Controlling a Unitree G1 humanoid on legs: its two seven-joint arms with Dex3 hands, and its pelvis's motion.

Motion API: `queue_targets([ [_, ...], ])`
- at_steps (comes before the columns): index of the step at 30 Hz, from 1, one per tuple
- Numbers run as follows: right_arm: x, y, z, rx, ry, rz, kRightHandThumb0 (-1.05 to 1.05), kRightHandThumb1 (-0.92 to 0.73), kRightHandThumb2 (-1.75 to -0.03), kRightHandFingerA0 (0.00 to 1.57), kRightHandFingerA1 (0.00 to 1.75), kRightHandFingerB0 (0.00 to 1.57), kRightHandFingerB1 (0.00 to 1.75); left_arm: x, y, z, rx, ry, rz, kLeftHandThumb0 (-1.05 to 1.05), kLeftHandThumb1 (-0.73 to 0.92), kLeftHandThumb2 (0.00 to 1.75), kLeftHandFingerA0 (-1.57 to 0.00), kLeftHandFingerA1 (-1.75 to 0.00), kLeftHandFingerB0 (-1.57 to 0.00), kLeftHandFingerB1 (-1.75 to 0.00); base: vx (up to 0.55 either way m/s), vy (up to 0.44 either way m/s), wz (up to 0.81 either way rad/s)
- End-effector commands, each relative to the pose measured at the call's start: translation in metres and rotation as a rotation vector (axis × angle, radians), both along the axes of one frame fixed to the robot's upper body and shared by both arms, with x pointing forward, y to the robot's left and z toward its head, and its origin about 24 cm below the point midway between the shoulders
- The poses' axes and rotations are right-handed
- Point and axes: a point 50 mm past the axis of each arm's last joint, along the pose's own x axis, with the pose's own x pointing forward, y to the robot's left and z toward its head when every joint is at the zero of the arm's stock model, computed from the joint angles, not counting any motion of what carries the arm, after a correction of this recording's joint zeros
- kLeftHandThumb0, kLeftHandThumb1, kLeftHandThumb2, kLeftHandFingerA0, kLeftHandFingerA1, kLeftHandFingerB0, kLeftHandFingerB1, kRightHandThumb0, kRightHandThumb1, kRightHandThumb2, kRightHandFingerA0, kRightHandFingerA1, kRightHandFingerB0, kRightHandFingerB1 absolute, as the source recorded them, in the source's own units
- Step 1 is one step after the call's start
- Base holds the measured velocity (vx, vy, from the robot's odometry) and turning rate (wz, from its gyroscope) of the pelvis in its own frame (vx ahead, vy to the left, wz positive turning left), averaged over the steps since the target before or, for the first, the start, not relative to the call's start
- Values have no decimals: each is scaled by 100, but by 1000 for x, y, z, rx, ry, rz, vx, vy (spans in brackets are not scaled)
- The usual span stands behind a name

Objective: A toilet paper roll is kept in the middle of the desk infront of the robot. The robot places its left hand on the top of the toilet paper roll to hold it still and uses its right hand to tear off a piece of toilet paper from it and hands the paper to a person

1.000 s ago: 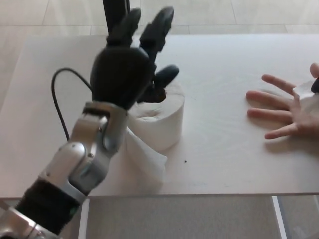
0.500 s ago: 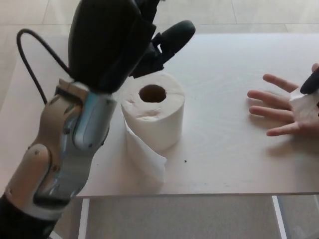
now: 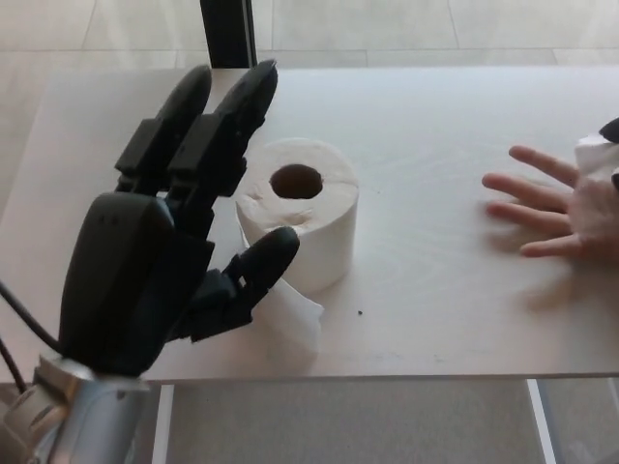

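The white toilet paper roll point(image 3: 297, 208) stands upright mid-desk, its core hole showing and a loose tail point(image 3: 290, 317) hanging down its front onto the desk point(image 3: 435, 319). My left hand point(image 3: 179, 242) is open, raised close to the camera just left of the roll, with nothing in it. At the right edge a person's hand point(image 3: 556, 208) lies palm up on the desk. A torn white piece of paper point(image 3: 593, 155) sits at its far side. Only a black sliver of my right hand point(image 3: 611, 130) shows there, touching the paper.
A black post point(image 3: 227, 29) stands behind the desk's far edge. A black cable point(image 3: 19, 333) runs by my left wrist at the lower left. The desk's front edge crosses the bottom of the view, with floor below.
My left hand has come off the top of the roll and drawn back toward the camera, to the roll's left. The roll's top is now uncovered. The person's hand has shifted slightly right.
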Motion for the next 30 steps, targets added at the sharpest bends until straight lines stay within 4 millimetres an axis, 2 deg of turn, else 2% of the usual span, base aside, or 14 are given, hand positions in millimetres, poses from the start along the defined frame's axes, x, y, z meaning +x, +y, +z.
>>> queue_targets([
  [1, -5, -8, -16, -251, 276, -22, -94, -62, -88, 0, 13, 2, 0, -15, 1, 1, -71, 13, -95, -63, 77, 91, 0, -8, -4, -11, 0, 0, 0],
  [8, -13, -10, -23, -191, 380, -109, -98, -65, -80, 0, 0, 0, 0, -13, -1, -4, -75, 32, -90, -54, 86, 69, 0, -2, 0, -25, 0, 0, 0],
  [9, -13, -9, -23, -188, 393, -108, -98, -66, -80, 0, 0, 0, 0, -13, -1, -4, -74, 33, -86, -62, 78, 92, 0, -8, -5, -14, 0, 0, 0],
  [12, -13, -5, -17, -176, 390, -80, -100, -70, -82, 0, 0, 0, 0, -12, 0, -3, -82, 27, -81, -54, 87, 68, 0, -3, 0, -26, 0, 0, 0],
  [13, -13, -5, -15, -159, 382, -71, -101, -72, -83, 0, 0, 0, 0, -11, 0, -3, -76, 24, -79, -62, 78, 92, 0, -7, -4, -14, 0, 0, 0],
  [15, -13, -3, -12, -144, 390, -60, -101, -74, -85, 0, 0, 0, 0, -10, 1, -3, -71, 23, -76, -62, 78, 92, 0, -6, -5, -14, 0, 0, 0],
  [16, -15, -3, -9, -117, 404, -51, -98, -87, -66, 0, 0, 0, 0, -11, 1, -4, -71, 27, -77, -55, 88, 70, 0, -2, 0, -25, 0, 0, 0],
  [20, -20, -3, -2, -49, 412, -38, -94, -87, -67, 0, 0, 0, 0, -10, 1, -5, -63, 30, -77, -55, 88, 68, 0, -3, 0, -27, 0, 0, 0],
  [21, -22, -4, 4, -6, 387, -24, -104, -79, -112, 0, 14, 0, 6, -10, 1, -6, -59, 32, -77, -61, 80, 90, 0, -3, -5, -15, 0, 0, 0],
  [23, -24, -4, 6, 11, 344, -12, -105, -80, -110, 0, 11, 0, 1, -10, 2, -6, -57, 40, -77, -61, 80, 91, 0, -2, -5, -15, 0, 0, 0],
  [24, -27, -6, 13, 72, 296, -5, -103, -78, -105, 0, 8, 0, 0, -10, 1, -7, -61, 42, -81, -55, 88, 67, 0, -4, 0, -28, 0, 0, 0],
  [25, -28, -6, 18, 97, 264, 11, -99, -77, -104, 0, 8, 0, 0, -10, 1, -8, -61, 39, -84, -64, 78, 90, 0, -5, -5, -16, 0, 0, 0],
  [29, -38, -2, 57, 112, 143, 74, -96, -74, -101, 0, 6, 0, 0, -13, 0, -10, -57, 47, -89, -59, 78, 89, 0, -6, -5, -20, 0, 0, 0],
  [30, -40, -2, 62, 115, 122, 89, -96, -74, -101, 0, 6, 0, 0, -14, 0, -11, -57, 48, -89, -54, 88, 67, 0, -6, 0, -28, 0, 0, 0],
])
